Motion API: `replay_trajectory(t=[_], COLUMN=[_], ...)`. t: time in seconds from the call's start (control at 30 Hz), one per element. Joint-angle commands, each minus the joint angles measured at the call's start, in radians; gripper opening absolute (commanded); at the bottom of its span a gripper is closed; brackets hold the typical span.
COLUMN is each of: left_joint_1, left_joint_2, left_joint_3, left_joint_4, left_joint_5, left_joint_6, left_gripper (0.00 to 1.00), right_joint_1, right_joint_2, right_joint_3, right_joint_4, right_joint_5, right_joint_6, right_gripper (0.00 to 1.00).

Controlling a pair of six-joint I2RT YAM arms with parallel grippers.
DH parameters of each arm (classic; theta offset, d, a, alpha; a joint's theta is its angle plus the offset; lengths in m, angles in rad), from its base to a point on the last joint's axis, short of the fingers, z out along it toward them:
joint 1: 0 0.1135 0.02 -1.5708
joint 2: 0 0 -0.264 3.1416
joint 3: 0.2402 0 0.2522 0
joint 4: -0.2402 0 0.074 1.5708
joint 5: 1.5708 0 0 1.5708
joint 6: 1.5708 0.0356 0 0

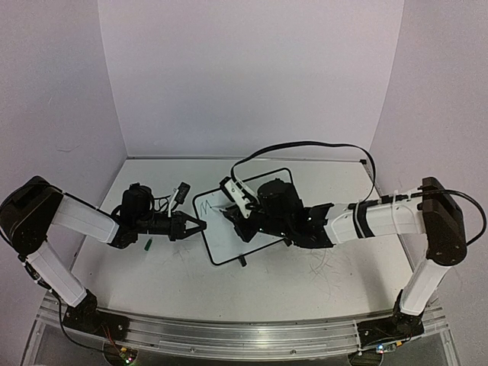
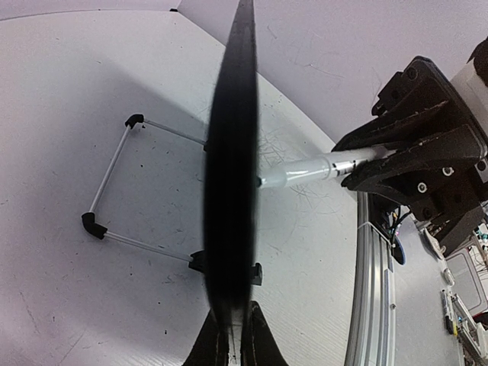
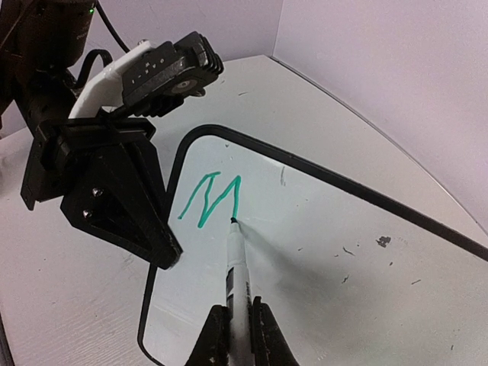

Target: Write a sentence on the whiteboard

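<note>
The whiteboard (image 1: 242, 238) stands propped on its wire stand mid-table, with a green zigzag mark (image 3: 213, 200) near its upper left corner. My left gripper (image 1: 197, 226) is shut on the board's left edge; in the left wrist view the board (image 2: 231, 175) shows edge-on between the fingers of that gripper (image 2: 232, 339). My right gripper (image 3: 239, 324) is shut on a white marker (image 3: 238, 267) whose tip touches the board (image 3: 328, 252) at the end of the green mark. The right gripper (image 1: 238, 219) hovers over the board's upper left part.
A small green marker cap (image 1: 149, 244) lies on the table below the left arm. The board's wire stand with black feet (image 2: 95, 223) reaches out behind it. A black cable (image 1: 305, 145) loops over the back of the table. Walls close in on three sides.
</note>
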Motion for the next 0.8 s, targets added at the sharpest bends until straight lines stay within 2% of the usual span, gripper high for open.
replay_trajectory(t=[0.0, 0.77], left_joint_1=[-0.002, -0.001], left_joint_2=[-0.035, -0.035], left_joint_3=[-0.017, -0.016], left_joint_4=[0.007, 0.003], left_joint_5=[-0.016, -0.015], left_joint_6=[0.059, 0.061], left_gripper=[0.0, 0.0], right_joint_1=[-0.011, -0.005], right_joint_2=[-0.033, -0.041], right_joint_3=[-0.02, -0.036], right_joint_4=[-0.013, -0.014], right_joint_5=[0.017, 0.015], right_joint_6=[0.023, 0.032], right_gripper=[0.0, 0.0])
